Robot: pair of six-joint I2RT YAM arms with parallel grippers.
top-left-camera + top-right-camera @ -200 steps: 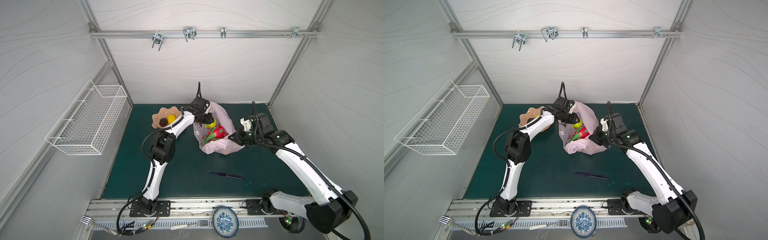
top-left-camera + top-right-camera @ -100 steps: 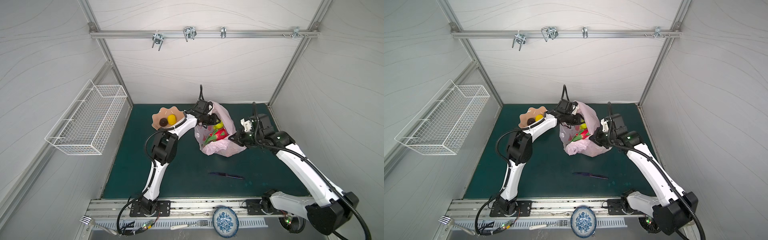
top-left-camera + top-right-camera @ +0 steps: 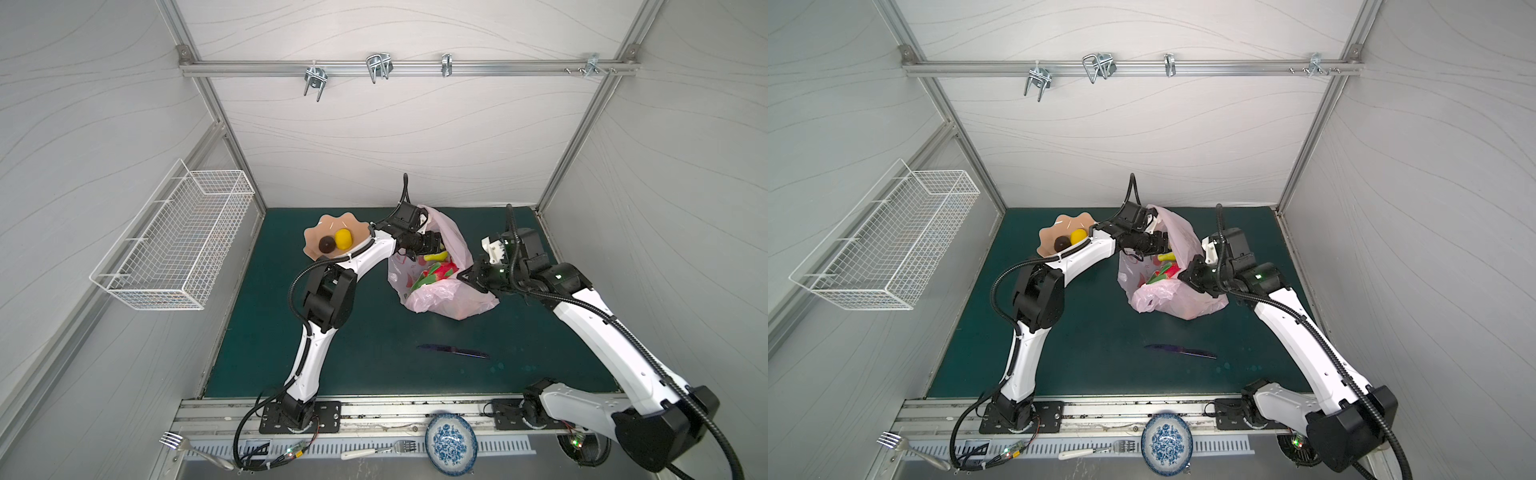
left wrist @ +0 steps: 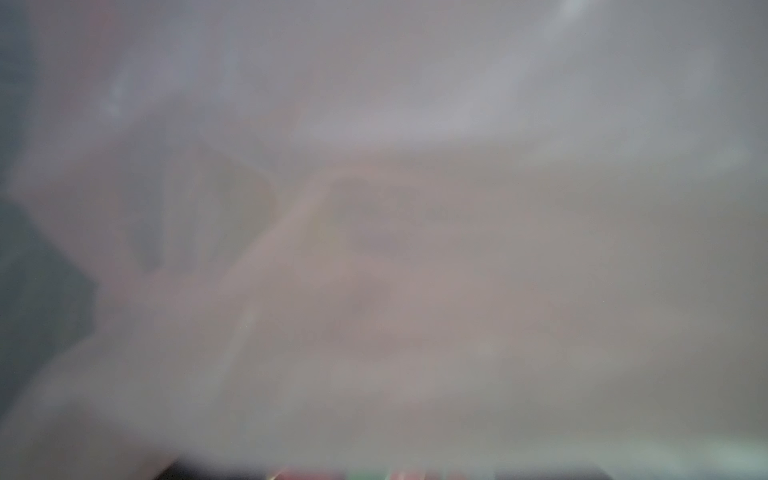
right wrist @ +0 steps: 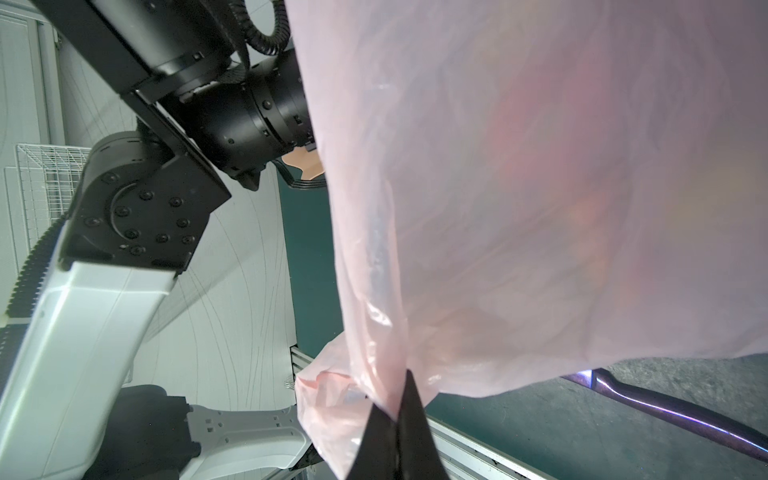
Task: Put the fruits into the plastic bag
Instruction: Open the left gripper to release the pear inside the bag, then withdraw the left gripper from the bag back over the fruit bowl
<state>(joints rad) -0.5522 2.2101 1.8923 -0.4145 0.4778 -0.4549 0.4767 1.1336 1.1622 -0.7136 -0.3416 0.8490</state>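
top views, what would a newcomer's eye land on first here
The pale pink plastic bag at the back middle of the green mat stands out first. The right tool pinches its edge up, and the left tool reaches into its mouth above a red-green dragon fruit. Next comes the peach bowl to the bag's left, with a lemon and a dark brown fruit in it.

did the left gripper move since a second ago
yes: the left gripper has shifted right, farther from the bowl and deeper into the bag mouth.
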